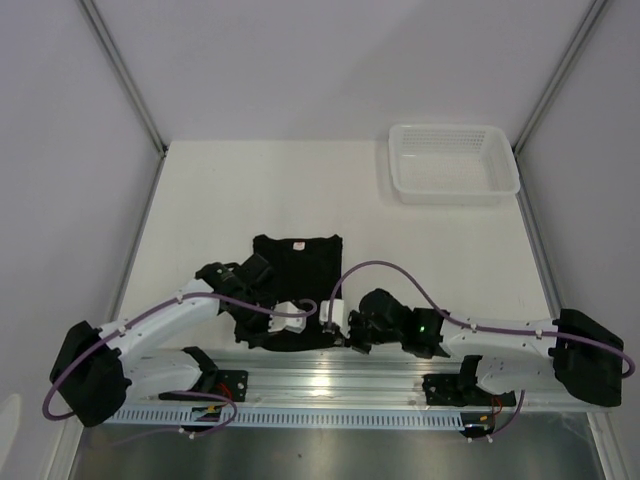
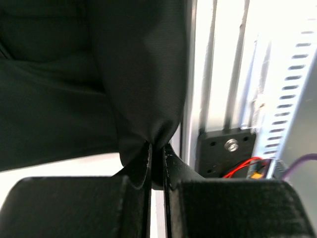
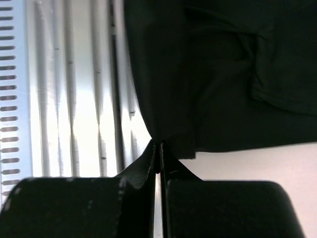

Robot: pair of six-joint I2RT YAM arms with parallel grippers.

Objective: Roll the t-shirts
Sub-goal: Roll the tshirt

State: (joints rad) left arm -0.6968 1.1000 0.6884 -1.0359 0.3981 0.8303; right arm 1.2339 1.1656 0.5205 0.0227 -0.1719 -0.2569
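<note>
Clamping its near hem, the left gripper point(image 2: 157, 154) and right gripper point(image 3: 159, 151) are holding the plain black fabric t-shirt point(image 1: 300, 265), apparently extending lengthwise away.

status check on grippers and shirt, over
Left gripper shut on t-shirt near edge. Right gripper same. Basket far back right, nothing in the way.

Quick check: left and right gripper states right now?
Left gripper: closed, pinching the black t-shirt at its edge.
Right gripper: closed, pinching the same t-shirt's edge.
</note>
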